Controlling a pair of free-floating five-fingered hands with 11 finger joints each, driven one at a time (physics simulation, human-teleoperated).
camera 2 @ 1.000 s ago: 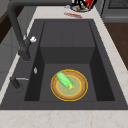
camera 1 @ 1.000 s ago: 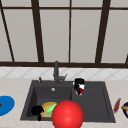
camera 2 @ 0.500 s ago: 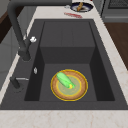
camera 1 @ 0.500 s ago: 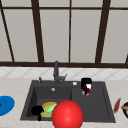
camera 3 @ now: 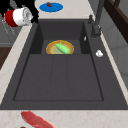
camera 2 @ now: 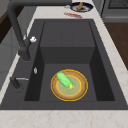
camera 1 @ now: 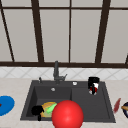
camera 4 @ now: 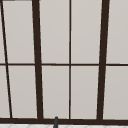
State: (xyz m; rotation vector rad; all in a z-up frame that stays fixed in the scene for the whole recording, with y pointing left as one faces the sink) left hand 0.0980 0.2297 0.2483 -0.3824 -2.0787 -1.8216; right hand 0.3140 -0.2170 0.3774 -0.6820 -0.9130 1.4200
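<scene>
The red cup (camera 1: 67,115) is round and shiny red outside and white inside. In the front view it is at 4 o'clock, over the dark sink (camera 1: 100,110). The left hand (camera 1: 37,110) is at 7 o'clock. From the right side the right hand's black fingers look wrapped around the cup. The right hand (camera 1: 93,82) hangs at 4 o'clock, its fingers closed around the cup. A yellow plate (camera 2: 81,91) in the sink holds a green vegetable (camera 2: 64,80).

Counter (camera 1: 15,117) (marble): blue plate (camera 1: 5,105), sink (camera 1: 90,105)
</scene>
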